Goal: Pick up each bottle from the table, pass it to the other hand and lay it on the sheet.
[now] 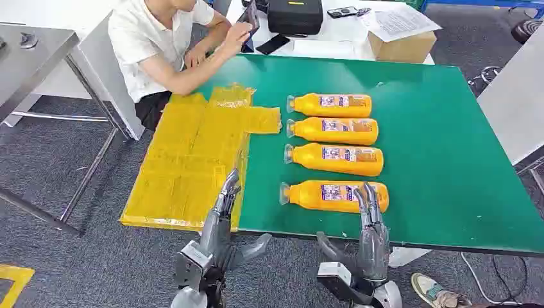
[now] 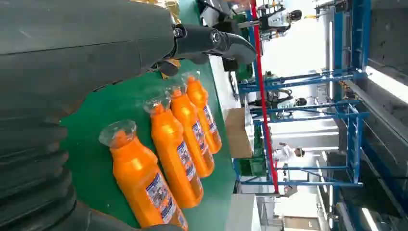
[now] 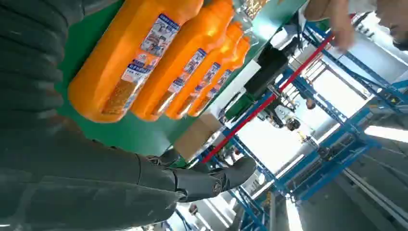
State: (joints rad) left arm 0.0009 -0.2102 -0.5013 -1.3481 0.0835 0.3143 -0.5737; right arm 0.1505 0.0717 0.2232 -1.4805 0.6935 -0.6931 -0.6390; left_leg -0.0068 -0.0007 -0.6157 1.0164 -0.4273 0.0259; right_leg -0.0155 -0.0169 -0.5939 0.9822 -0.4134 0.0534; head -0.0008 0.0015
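Four orange bottles lie side by side on the green table (image 1: 449, 160), caps toward the yellow sheet (image 1: 186, 167). The nearest bottle (image 1: 333, 196) lies just beyond your right hand (image 1: 371, 224), whose fingers are extended and hold nothing. Your left hand (image 1: 221, 218) is likewise spread and empty, at the sheet's edge. Expect a full, stiff, smooth bottle; grip the labelled mid-body.
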